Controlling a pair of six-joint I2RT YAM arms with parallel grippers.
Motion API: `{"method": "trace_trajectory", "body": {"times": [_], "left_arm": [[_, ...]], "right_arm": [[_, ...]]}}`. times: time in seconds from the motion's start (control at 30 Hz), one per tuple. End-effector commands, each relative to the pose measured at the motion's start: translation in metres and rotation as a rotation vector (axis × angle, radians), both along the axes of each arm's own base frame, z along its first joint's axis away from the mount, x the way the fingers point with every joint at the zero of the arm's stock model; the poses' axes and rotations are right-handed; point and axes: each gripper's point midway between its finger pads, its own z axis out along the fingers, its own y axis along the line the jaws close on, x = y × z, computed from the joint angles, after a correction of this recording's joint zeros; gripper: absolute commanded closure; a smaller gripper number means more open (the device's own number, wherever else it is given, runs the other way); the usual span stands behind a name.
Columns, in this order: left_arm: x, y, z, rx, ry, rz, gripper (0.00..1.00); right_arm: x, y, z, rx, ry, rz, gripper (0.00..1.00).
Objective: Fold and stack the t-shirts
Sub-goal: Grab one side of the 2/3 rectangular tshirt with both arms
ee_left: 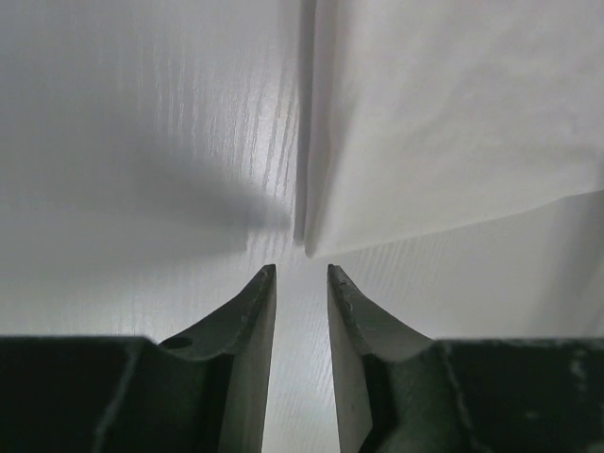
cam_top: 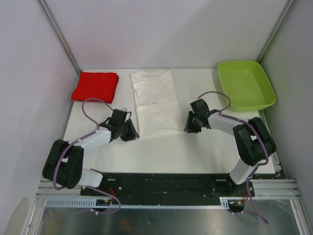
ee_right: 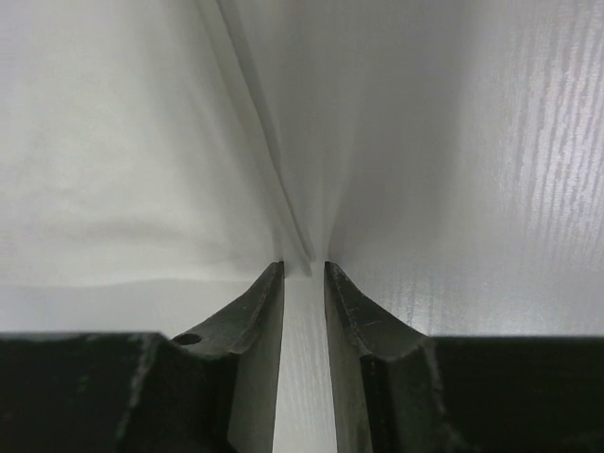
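Note:
A plain red t-shirt lies folded at the back left of the table. The white t-shirt lies in the middle as a long folded strip, and no print shows on it. My left gripper sits low at its near left corner. In the left wrist view that gripper is narrowly open, with the shirt's corner just ahead of the tips and only table between them. My right gripper is at the near right corner. In the right wrist view it is narrowly open, the shirt's edge at its tips.
A lime-green plastic tray stands at the back right, with nothing visible in it. Grey walls close in the table on the left, back and right. The arms' black base rail runs along the near edge.

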Motion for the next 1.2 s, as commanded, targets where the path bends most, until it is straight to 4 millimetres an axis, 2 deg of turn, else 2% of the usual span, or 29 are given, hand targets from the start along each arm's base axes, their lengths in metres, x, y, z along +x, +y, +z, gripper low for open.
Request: {"method": "trace_trajectory", "body": {"times": [0.0,0.27,0.8,1.17], "left_arm": [[-0.001,0.001,-0.006,0.002,0.015,0.003,0.67],[-0.001,0.000,-0.019,0.005,0.037,0.008,0.66],[0.001,-0.003,-0.034,0.008,0.053,0.030,0.68],[-0.021,0.003,-0.049,0.051,0.103,0.054,0.70]], "right_arm": [[0.002,0.011,-0.001,0.024,-0.018,0.007,0.71],[-0.003,0.012,-0.010,0.000,0.005,0.006,0.71],[-0.007,0.012,-0.013,-0.014,0.011,0.006,0.81],[-0.005,0.013,-0.011,-0.011,0.003,0.005,0.83]]}}
